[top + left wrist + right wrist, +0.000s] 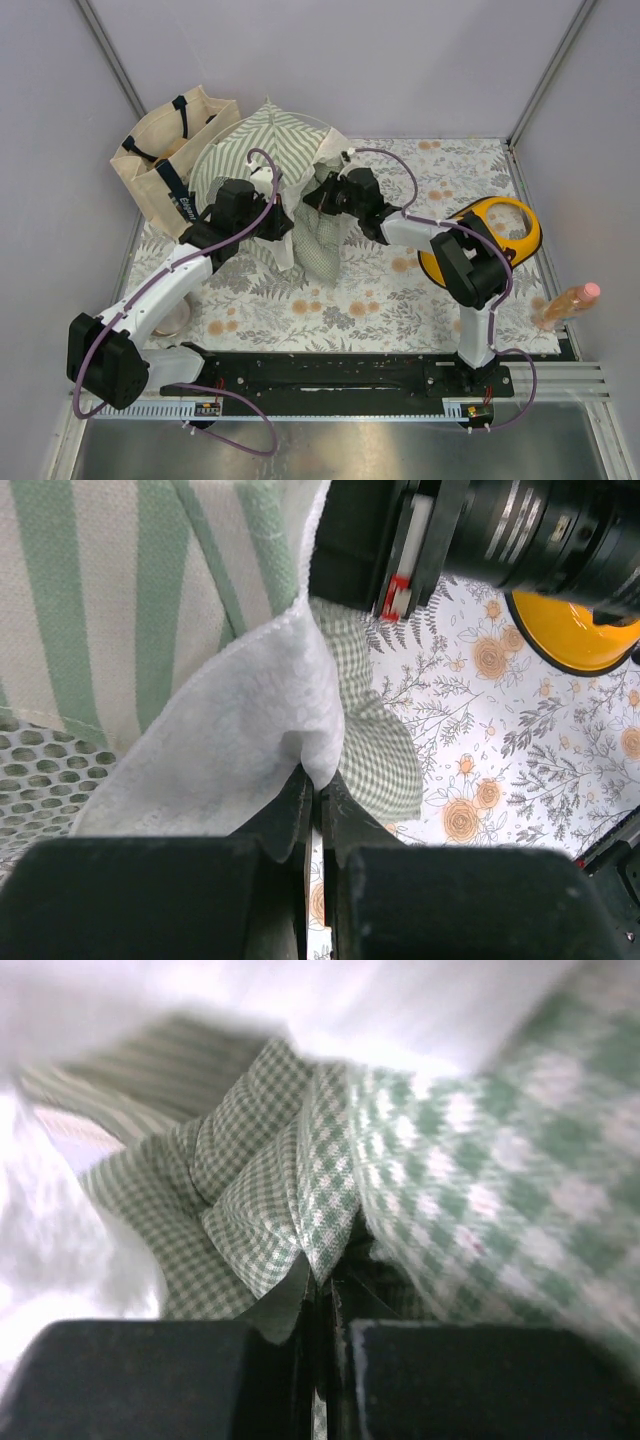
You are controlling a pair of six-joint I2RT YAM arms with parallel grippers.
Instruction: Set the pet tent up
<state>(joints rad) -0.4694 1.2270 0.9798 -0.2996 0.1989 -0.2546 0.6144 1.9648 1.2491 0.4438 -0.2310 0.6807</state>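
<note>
The pet tent (255,145), green-and-white striped, stands at the back centre of the floral mat. My left gripper (268,222) is at its front left, shut on a white door flap (240,735); the striped wall (120,590) and the mesh panel (45,765) show beside it. My right gripper (318,200) is at the tent's opening, shut on a fold of the green checked cushion (300,1195), which hangs out of the opening onto the mat (325,250). The cushion also shows in the left wrist view (385,755).
A beige canvas tote bag (170,160) stands left of the tent. A yellow round object (500,235) lies at the right of the floral mat (400,310). A pink-capped bottle (565,303) stands at the right edge. Grey walls enclose the back and sides.
</note>
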